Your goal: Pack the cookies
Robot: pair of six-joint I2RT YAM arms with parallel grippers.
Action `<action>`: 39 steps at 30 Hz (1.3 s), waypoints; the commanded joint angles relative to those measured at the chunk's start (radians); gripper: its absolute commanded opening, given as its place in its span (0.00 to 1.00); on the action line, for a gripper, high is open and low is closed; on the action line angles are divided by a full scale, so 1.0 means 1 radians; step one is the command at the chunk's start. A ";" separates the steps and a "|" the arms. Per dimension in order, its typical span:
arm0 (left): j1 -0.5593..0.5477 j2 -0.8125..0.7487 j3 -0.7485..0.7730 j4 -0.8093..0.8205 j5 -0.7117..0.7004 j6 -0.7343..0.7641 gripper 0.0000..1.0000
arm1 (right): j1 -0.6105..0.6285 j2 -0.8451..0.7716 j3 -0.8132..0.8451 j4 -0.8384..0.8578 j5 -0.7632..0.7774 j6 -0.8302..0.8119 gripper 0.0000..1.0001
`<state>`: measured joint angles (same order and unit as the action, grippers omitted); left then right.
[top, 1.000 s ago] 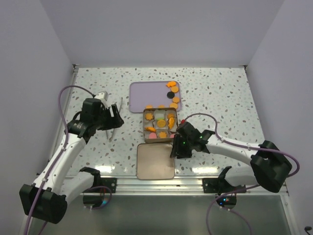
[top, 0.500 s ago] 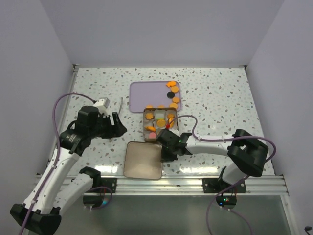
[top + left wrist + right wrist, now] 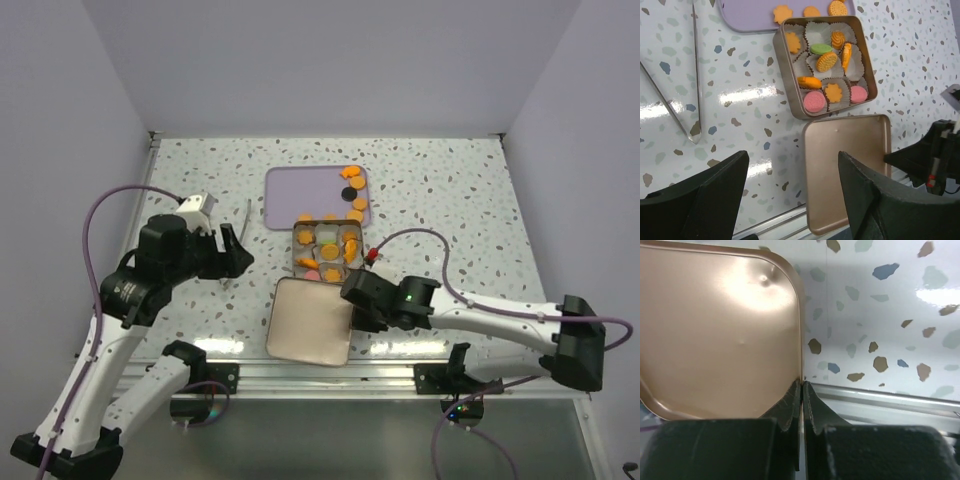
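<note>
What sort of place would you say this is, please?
Probably a robot lab test cell, not a kitchen: plain white walls box in a speckled table, with a metal mounting rail along its near edge.

A lilac rectangular plastic tray (image 3: 300,195) lies far back on the white speckled desk (image 3: 450,190). A square metal tin (image 3: 781,75) with white paper cups (image 3: 816,31) sits just before it. A copper-coloured square metal lid (image 3: 310,320) is held up nearer in the right gripper, slightly askew. Thin metal tongs (image 3: 695,75) lie to the left.

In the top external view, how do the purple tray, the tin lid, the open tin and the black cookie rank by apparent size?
1. purple tray and tin lid: they look about alike, so I do not rank them
2. open tin
3. black cookie
</note>
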<state>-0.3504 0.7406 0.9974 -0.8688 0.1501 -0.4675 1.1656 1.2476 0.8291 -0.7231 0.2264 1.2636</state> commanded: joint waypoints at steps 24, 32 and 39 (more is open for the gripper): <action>-0.007 -0.165 -0.048 0.189 0.591 -0.111 0.76 | 0.002 -0.315 0.384 -0.289 0.125 -0.004 0.00; -0.007 -0.121 -0.088 0.257 0.625 -0.149 0.73 | 0.002 -0.266 0.438 -0.243 0.093 -0.026 0.00; -0.007 -0.102 -0.121 0.442 0.692 -0.276 0.52 | 0.002 -0.211 0.459 -0.187 0.091 -0.012 0.00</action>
<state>-0.3504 0.6395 0.8833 -0.5709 0.7773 -0.6571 1.1648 1.0203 1.2312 -0.9943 0.3119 1.2377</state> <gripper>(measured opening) 0.586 0.014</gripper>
